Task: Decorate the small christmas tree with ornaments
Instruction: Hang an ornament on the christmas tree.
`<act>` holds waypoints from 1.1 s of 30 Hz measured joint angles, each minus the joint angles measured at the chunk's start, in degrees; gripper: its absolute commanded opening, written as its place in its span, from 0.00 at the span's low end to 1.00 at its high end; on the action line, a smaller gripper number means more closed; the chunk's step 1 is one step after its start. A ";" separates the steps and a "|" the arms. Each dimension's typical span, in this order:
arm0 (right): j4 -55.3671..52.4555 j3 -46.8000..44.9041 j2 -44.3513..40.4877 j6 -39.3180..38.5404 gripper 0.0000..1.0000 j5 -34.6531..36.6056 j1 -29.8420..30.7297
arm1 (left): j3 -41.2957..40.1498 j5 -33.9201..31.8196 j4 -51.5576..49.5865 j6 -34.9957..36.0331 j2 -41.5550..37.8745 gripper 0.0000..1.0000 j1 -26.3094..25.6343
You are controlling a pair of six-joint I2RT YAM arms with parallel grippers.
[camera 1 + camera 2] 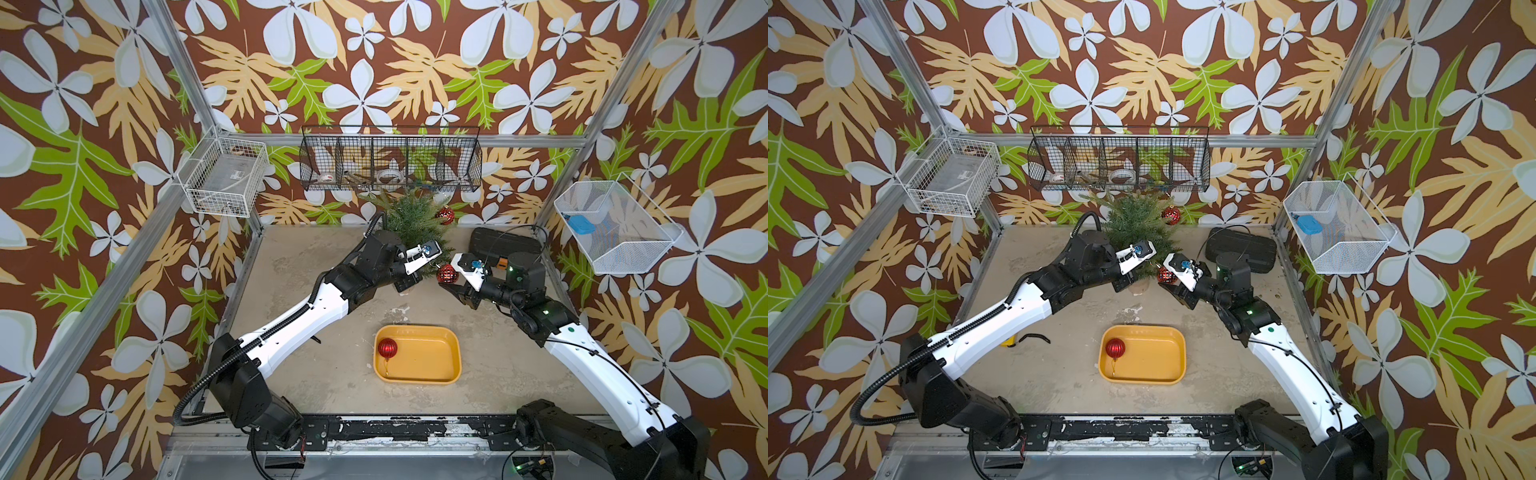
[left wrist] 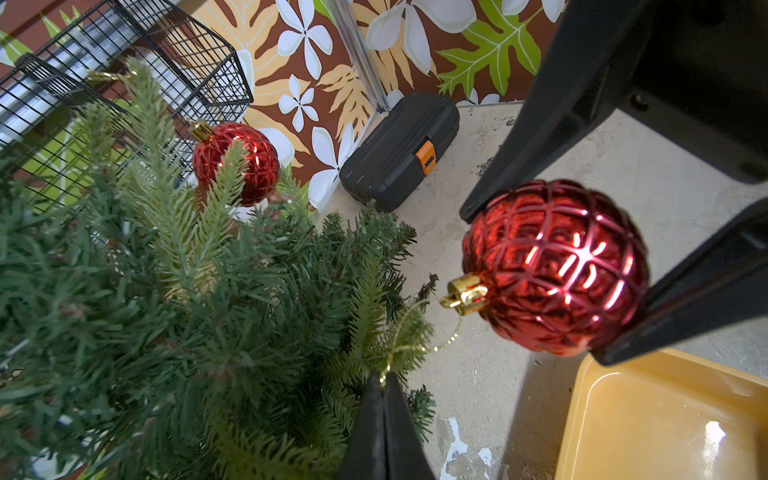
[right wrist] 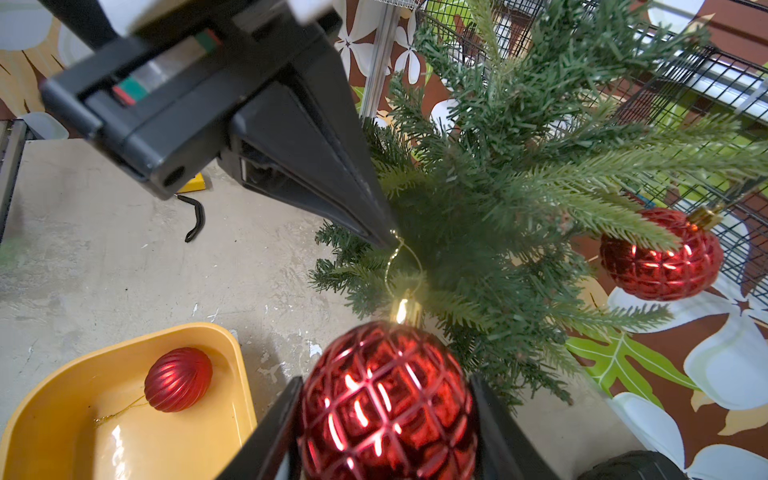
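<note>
While the right claw (image 3: pixel 386 415) clamps a red lattice ornament (image 3: pixel 388 399) between its part-open jaws just beside the small christmas tree (image 1: pixel 415 220) at the back of the surface (image 1: pixel 291 374), the left claw (image 2: pixel 384 386) is pinched shut on that ornament's gold loop (image 2: pixel 419 345) among the lower branches. A second lattice ornament (image 1: pixel 445 215) hangs on the tree, and a ribbed ornament (image 1: pixel 387 348) lies in the yellow tray (image 1: pixel 453 353).

Tree (image 1: pixel 409 220) blocks rear (tray (image 1: pixel 449 374) front); middle open.
</note>
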 measured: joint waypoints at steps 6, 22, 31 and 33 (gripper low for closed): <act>0.00 0.42 0.46 -0.02 0.41 0.33 0.00 | 0.92 1.11 -0.09 -0.22 0.61 0.00 0.00; -0.09 1.55 2.99 -0.02 0.41 1.44 0.00 | 1.25 1.18 -0.63 -0.24 1.46 0.00 0.00; -0.50 1.55 3.69 -0.02 0.42 1.42 0.00 | 1.14 -0.31 -0.85 -0.24 2.14 0.00 0.00; -0.66 1.53 3.69 -0.02 0.42 1.40 0.00 | 1.14 -0.52 -0.87 -0.31 2.51 0.00 0.00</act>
